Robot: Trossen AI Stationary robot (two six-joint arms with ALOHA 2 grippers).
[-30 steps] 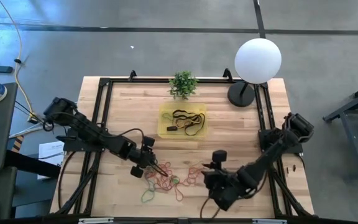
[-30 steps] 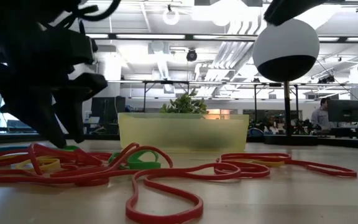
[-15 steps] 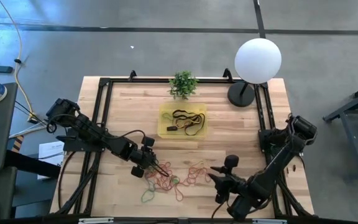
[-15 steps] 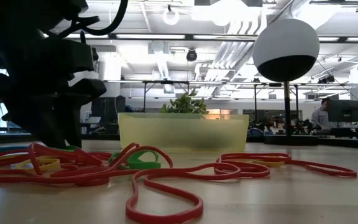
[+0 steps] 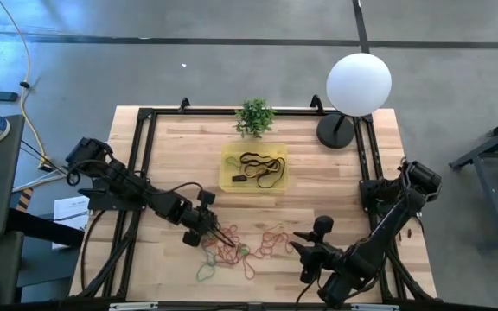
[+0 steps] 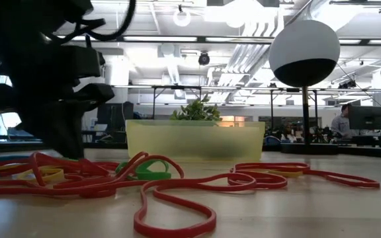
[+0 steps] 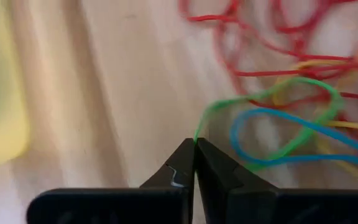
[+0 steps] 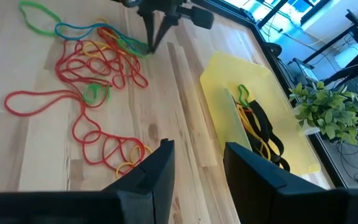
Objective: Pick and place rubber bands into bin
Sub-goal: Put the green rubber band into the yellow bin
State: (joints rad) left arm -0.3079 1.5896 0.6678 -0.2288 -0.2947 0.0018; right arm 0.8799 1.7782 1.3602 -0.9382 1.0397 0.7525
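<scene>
Starting at the left, we find the left gripper [image 5: 217,231] lowered onto the far-left edge of the pile of rubber bands [image 5: 240,244], which lies on the table [image 5: 318,181] in front of the bin [image 5: 253,167]. In the left wrist view its fingers [image 7: 180,167] are pressed together, pinching the end of a green band [image 7: 303,93]. That loop runs into a tangle with a blue band [image 7: 272,134] and several red ones.

We judge the main risk to be the tangle: lifting the green band may drag its neighbours up, and these could drop short of the bin or scatter across the table. The pinch sits at the very fingertips on a thin strand, so the band may also slip free or snap back under tension.

The bin, in the middle of the table and well apart from the pile, already holds several bands. Near it stands a small potted plant [image 5: 254,116].

At the right, the right gripper [image 5: 303,246] waits with fingers spread, just beside the pile's right end. A trailing band swung toward it could snag there.
</scene>
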